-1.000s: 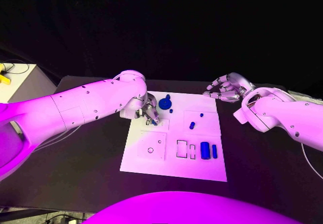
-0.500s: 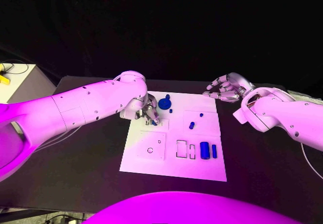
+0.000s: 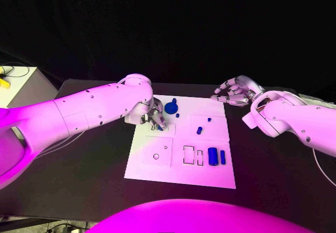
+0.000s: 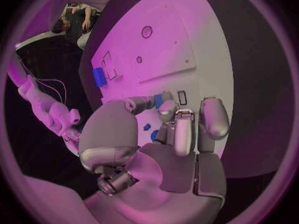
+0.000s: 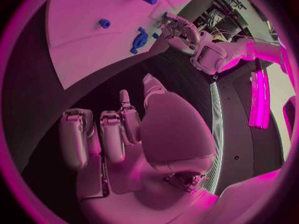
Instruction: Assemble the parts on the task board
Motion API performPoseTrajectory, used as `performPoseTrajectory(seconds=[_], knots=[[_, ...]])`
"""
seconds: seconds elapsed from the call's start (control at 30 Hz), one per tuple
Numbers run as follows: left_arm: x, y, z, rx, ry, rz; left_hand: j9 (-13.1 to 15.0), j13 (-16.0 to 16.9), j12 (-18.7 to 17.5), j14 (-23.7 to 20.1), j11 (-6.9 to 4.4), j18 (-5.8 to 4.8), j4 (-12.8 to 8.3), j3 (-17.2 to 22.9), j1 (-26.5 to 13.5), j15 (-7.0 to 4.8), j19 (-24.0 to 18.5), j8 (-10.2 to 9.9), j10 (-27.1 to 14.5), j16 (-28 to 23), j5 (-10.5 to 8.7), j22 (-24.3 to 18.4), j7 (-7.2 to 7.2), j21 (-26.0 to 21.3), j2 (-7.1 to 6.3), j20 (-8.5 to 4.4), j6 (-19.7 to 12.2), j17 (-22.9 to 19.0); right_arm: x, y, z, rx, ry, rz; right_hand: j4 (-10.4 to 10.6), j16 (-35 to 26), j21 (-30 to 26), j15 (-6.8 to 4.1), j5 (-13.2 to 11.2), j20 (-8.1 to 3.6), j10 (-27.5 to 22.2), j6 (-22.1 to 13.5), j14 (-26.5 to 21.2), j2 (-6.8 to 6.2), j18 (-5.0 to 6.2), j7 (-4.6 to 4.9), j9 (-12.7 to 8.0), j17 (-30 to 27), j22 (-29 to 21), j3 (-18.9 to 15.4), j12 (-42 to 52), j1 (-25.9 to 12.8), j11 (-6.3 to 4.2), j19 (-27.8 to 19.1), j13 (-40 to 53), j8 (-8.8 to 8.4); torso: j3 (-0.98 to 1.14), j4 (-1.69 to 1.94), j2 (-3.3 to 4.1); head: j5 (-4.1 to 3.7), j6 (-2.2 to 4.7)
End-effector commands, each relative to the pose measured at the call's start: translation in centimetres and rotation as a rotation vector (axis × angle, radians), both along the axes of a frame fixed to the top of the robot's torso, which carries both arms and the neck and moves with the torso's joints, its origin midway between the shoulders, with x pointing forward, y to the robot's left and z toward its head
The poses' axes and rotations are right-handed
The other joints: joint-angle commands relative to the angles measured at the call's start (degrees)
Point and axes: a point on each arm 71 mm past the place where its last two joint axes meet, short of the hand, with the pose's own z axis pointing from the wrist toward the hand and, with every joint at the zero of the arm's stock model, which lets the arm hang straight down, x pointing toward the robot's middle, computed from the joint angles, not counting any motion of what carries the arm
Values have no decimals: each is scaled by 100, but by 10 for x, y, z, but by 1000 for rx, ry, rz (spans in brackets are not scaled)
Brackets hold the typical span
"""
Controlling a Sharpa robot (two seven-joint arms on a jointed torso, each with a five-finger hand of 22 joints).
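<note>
The white task board lies mid-table. My left hand hovers low over its far left part and pinches a small blue part between thumb and fingertips. A round blue part sits close behind that hand, and small blue pegs lie further right. Two blue cylinders lie by the slots at the board's right. My right hand hangs off the board's far right corner, fingers loosely bent and apart, holding nothing. In the right wrist view the board and my left hand show beyond my right hand.
Rectangular slots and a small round hole mark the board's near half. Black table surrounds the board. A pale box stands at the far left edge.
</note>
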Motion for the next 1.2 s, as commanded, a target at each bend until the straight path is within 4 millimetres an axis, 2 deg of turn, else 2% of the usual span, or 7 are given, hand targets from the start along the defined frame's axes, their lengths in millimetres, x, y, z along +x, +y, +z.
performPoseTrajectory(seconds=[0.03, 0.27, 0.47, 0.73, 1.2], knots=[[-2, -2, -2, 2, 17, -22, 5, -3, 6, 521, -11, -68, -1130, 1102, -3, -32, 28, 11, 13, 32, 18, 1, -31, 25, 45, -13, 37, 1279, -1, 2, 0, -4, -4, 17, 4, -25, -19, -24, 39, -39, -25, -53, 569, 9, 94, 7, 5, 1371, 1188, -23, -5, -25, -20, 410, 554, 19, 2, -1, 0, 2, 1], [-1, -2, -2, -7, 14, -8, 3, -33, -11, 519, -5, -66, -1121, 1089, -64, -28, 15, 10, 2, 28, -6, -18, -26, 15, 32, -13, 32, 1273, -1, 2, 0, -4, -5, 17, 4, -25, -19, -24, 39, -39, -25, -53, 569, 9, 94, 7, 5, 1371, 1188, -23, -5, -25, -20, 410, 554, 19, 3, -3, 0, -6, 1], [0, 0, -2, -9, 17, 1, -17, -106, -50, 509, -13, -61, -878, 750, -422, -29, -3, 0, -1, 11, -64, -38, -53, -9, -35, -11, 32, 1247, -1, 1, 0, -4, -5, 17, 5, -30, -31, -24, 38, -39, -39, -56, 567, 10, 97, 7, 6, 1365, 1182, -25, -17, -31, -20, 406, 541, 22, 5, 1, -2, -12, 1], [0, 0, -2, -13, 16, 8, -67, -111, -48, 507, -32, -59, -589, 298, -691, -46, -6, -24, -11, 7, -106, -55, -78, -34, -133, -25, 89, 1241, -1, 1, 1, -3, -6, 18, 5, -30, -31, -24, 38, -39, -39, -56, 567, 10, 97, 7, 6, 1365, 1182, -25, -17, -31, -20, 406, 541, 22, 2, 1, 0, -8, 1], [2, -1, -3, -24, 3, 23, -104, -108, -40, 506, -34, -60, -366, -22, -777, -50, 2, -43, -18, 5, -129, -53, -81, -41, -146, -32, 131, 1239, -2, 1, 1, -2, -6, 19, 5, -30, -31, -24, 38, -39, -39, -56, 567, 10, 97, 7, 6, 1365, 1182, -25, -17, -31, -20, 406, 541, 22, -3, -4, 5, -28, 1]])
